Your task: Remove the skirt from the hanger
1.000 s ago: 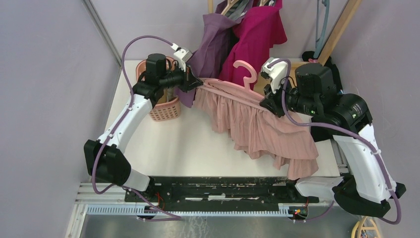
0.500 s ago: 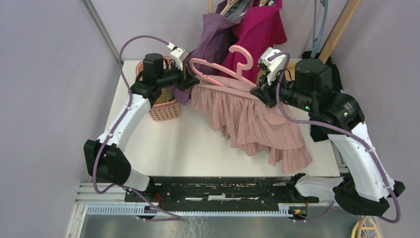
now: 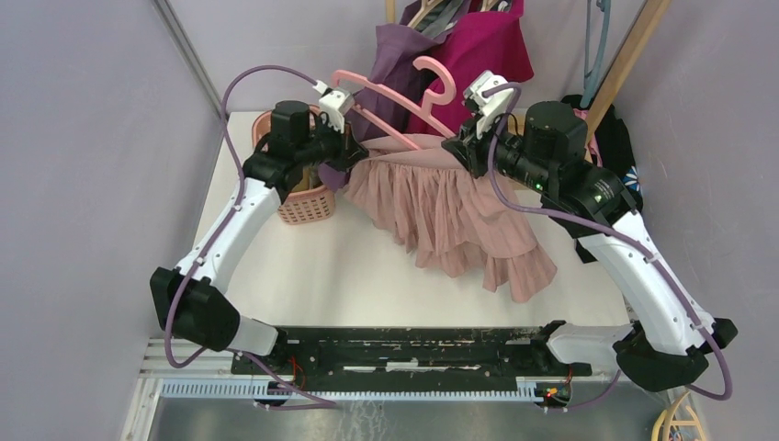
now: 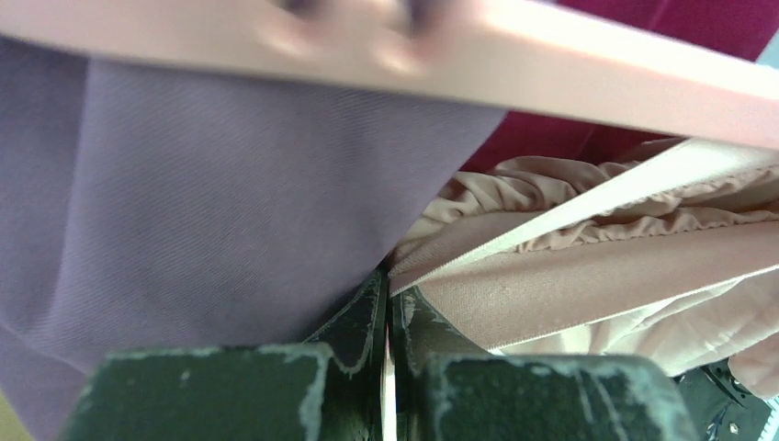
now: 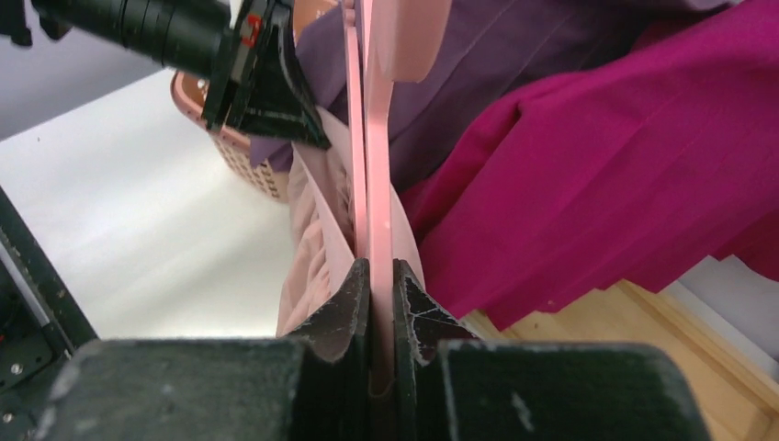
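While the skirt point(image 3: 441, 207) hangs over the table point(image 3: 276, 266) between my arms | hanger point(image 5: 377, 165) lies left-right, angled up off the waistband point(image 4: 597, 285) | my right gripper point(image 5: 380, 276) pinches the hanger | my left gripper point(image 4: 388, 285) pinches the waistband below it

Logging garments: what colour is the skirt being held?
The skirt is dusty pink, clearest in the top view.

We're seeing a dusty-pink pleated skirt point(image 3: 441, 216), a paler pink hanger point(image 5: 377, 184), a plain purple garment point(image 3: 395, 69), a pleated magenta garment point(image 3: 487, 50), a salmon lattice-pattern basket point(image 3: 308, 207), and a white table point(image 3: 303, 266).
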{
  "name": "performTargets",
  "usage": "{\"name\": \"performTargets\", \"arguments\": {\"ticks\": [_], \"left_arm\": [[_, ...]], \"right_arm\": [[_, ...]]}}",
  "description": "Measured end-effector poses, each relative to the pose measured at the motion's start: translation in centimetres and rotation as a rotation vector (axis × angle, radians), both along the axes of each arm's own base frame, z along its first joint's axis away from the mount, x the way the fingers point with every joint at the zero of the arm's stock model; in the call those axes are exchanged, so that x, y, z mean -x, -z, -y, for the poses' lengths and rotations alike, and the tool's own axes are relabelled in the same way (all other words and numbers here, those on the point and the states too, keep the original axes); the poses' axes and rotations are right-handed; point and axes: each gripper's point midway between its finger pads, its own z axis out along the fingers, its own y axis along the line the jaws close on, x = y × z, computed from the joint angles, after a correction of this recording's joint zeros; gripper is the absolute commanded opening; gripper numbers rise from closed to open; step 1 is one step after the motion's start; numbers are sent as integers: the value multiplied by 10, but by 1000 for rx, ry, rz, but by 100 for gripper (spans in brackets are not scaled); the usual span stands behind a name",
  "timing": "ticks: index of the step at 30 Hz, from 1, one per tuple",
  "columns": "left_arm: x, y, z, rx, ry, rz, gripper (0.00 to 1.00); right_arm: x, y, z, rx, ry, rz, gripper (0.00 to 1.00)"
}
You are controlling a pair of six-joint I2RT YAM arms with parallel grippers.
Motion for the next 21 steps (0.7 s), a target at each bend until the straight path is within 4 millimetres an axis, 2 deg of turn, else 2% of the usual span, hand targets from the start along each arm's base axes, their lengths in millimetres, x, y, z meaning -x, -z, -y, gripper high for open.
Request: {"name": "performTargets", "arguments": {"ticks": [5,10,17,21], "left_arm": [[13,-7,15,-40,-13,13,3],[21,-16,27,-67,-18,24,3],[43,-60,61,-33,46,91,3],[60,-84,89,4,113,128,3]], "right_arm": [[-14,-13,-11,-60,9,38,1],[-33,-35,-26,-166,24,87,1],[-68,-73,-42,-348,73,179,1],[-86,-80,-56,-414,74,192,1]]}}
